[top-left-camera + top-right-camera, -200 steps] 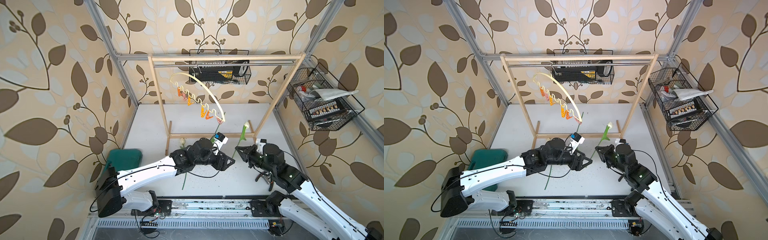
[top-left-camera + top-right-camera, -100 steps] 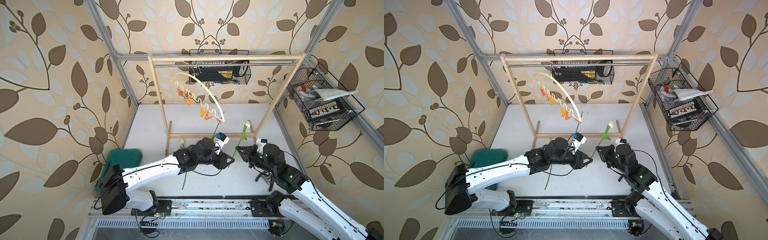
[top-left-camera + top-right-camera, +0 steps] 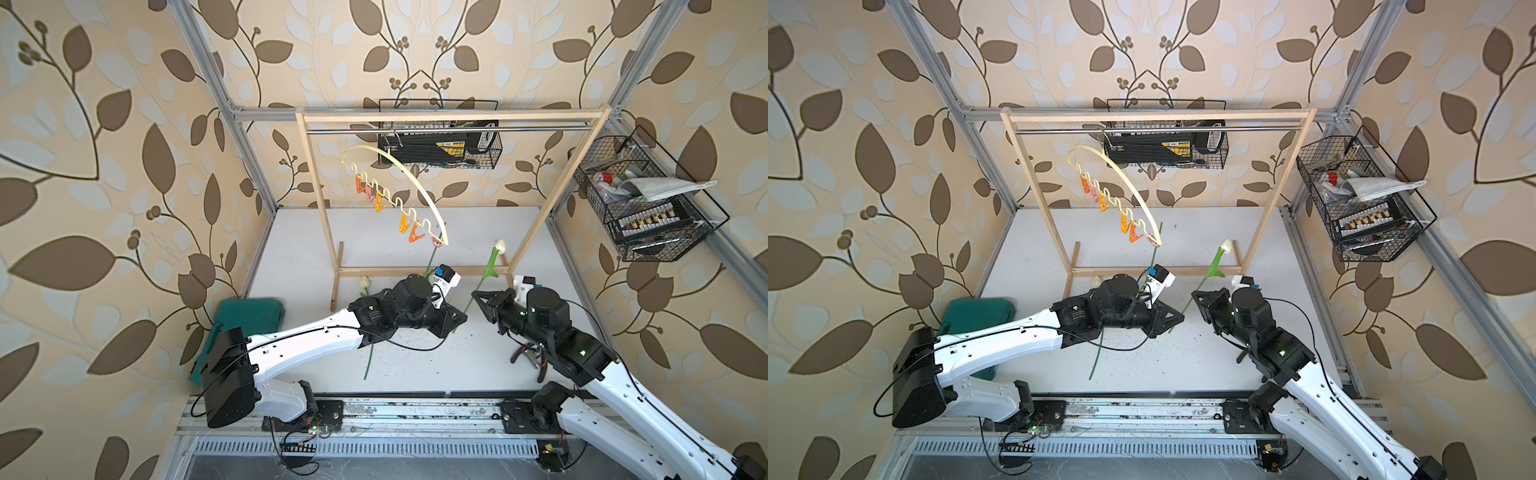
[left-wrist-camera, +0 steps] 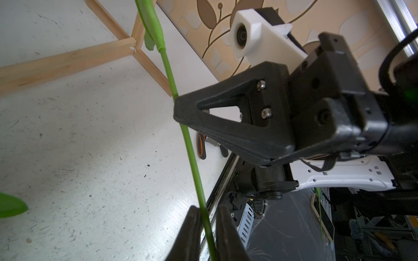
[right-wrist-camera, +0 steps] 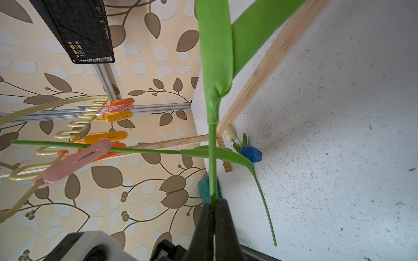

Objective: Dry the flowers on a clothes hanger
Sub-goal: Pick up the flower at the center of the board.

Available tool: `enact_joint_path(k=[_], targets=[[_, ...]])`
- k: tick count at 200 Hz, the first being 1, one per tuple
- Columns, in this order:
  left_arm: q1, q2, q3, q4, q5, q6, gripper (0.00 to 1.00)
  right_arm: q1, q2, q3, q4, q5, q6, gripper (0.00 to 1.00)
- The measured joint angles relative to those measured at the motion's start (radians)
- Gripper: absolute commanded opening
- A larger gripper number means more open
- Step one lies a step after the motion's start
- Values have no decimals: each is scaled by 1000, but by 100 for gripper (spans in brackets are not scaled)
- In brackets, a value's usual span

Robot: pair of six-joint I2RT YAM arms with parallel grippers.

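Note:
A cream clothes hanger [image 3: 415,188] with small orange, yellow and pink pins hangs from the rack's rod. Its end pink pin [image 5: 74,158] clips the stem of a blue tulip [image 5: 251,154], which hangs head down. My right gripper [image 3: 476,296] [image 5: 213,210] is shut on the stem of a cream tulip [image 3: 500,246] held upright. My left gripper [image 3: 456,322] [image 4: 207,226] sits lower on that same stem [image 4: 192,156], with its jaws drawn in against it. A second cream tulip [image 3: 365,281] lies on the table under the left arm.
A wooden-framed rack [image 3: 320,199] stands across the back of the table. Wire baskets hang on the back wall [image 3: 440,145] and the right wall [image 3: 640,208]. A green case [image 3: 245,320] lies at the left edge, and pliers [image 3: 528,353] lie under the right arm.
My left gripper has stayed beside the stem held by the right gripper, and its jaws have drawn in around it. The right arm and its tulip have stayed put.

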Motion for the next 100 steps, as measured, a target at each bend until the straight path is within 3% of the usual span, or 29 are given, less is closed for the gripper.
enact_joint_path(k=[75, 94, 100], targets=[[0, 7, 30, -79, -22, -17, 2, 11, 7, 12, -9, 8, -30, 0], [0, 7, 47, -108, -26, -22, 0, 14, 6, 17, -11, 8, -45, 39], [0, 7, 54, -123, -27, -24, 0, 14, 5, 18, -13, 7, -57, 47]])
